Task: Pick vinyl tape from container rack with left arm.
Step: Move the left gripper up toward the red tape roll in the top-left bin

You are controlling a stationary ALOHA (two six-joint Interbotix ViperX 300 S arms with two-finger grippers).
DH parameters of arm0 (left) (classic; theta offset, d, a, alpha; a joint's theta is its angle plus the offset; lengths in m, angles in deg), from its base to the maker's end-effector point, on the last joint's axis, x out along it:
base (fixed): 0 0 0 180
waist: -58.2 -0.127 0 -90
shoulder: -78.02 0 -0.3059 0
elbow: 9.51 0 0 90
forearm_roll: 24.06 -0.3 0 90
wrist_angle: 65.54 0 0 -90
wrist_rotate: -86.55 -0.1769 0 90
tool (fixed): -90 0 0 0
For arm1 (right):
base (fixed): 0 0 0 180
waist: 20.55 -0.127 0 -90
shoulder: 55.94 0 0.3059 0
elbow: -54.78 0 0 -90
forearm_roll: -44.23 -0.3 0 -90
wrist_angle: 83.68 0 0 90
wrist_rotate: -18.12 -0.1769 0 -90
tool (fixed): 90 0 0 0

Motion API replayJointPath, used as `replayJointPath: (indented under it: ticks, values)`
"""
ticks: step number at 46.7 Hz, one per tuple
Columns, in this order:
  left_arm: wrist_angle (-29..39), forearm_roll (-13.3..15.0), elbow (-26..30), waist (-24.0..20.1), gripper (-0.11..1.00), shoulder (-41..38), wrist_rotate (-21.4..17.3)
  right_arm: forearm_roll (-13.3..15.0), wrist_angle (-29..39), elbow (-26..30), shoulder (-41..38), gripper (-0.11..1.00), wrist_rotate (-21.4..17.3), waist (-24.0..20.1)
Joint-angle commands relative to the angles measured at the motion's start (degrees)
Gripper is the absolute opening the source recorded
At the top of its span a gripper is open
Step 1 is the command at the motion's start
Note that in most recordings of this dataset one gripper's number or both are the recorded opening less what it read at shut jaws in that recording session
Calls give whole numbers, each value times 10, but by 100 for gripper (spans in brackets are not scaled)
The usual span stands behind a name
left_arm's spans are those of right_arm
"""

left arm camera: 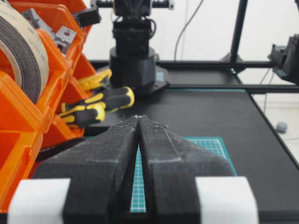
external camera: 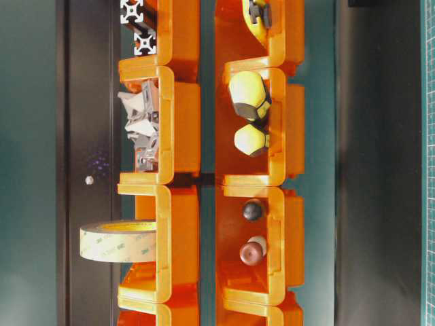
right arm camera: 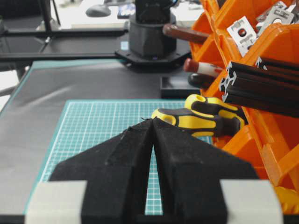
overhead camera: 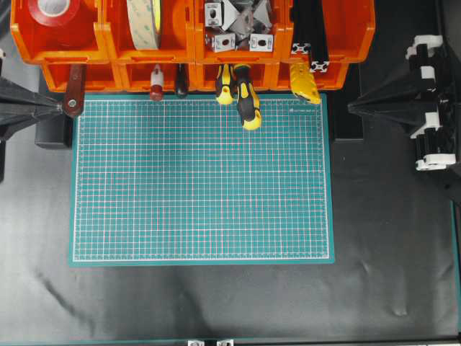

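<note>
We see the red tape deep in the rack's far-left bin, and our narrow, empty left end effector could jam against its wall.

Container rack bright orange. Vinyl tape glossy red, white core. Bigger roll cream. Mat green, white grid. Screwdriver handles beyond right jaws yellow/black. Both grippers black, white pads.

My overhead view looks straight down on the green gridded cutting mat. My table-level view sits close, turned sideways, facing the bright orange plastic bin rack. Both wrist views look level across that mat toward each other.
</note>
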Motion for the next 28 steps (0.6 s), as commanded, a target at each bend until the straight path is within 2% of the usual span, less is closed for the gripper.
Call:
replayJointPath:
  ticks: [1, 7, 17, 28]
  values:
    - [44, -33, 51, -19, 5, -5, 11, -4, 0, 16, -8, 2, -7, 0]
    - [151, -33, 106, -24, 0, -3, 21, -9, -2, 15, -9, 0, -19, -1]
    - [345, -33, 233, -25, 0, -8, 27, -9, -4, 15, -9, 0, -59, -1]
    - [587, -41, 384, -54, 0, -65, 16, -9, 1, 15, -9, 0, -63, 0]
